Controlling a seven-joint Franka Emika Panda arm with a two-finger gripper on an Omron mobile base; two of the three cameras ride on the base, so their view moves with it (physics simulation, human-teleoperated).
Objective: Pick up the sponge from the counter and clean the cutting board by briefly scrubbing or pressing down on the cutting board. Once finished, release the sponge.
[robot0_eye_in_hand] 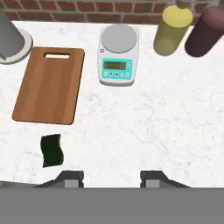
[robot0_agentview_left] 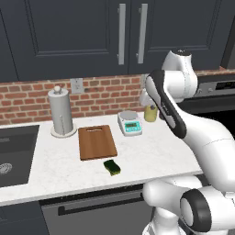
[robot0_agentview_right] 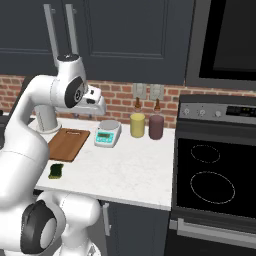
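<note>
Sponge: on counter, just off the cutting board's near short edge, apart from it. Gripper: raised above counter, empty; jaws wide open, tips far apart. Scale: beside board.

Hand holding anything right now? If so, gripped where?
Nothing is held. The hand hovers above the counter, with bare counter between its fingertips. The sponge lies untouched near the cutting board.
</note>
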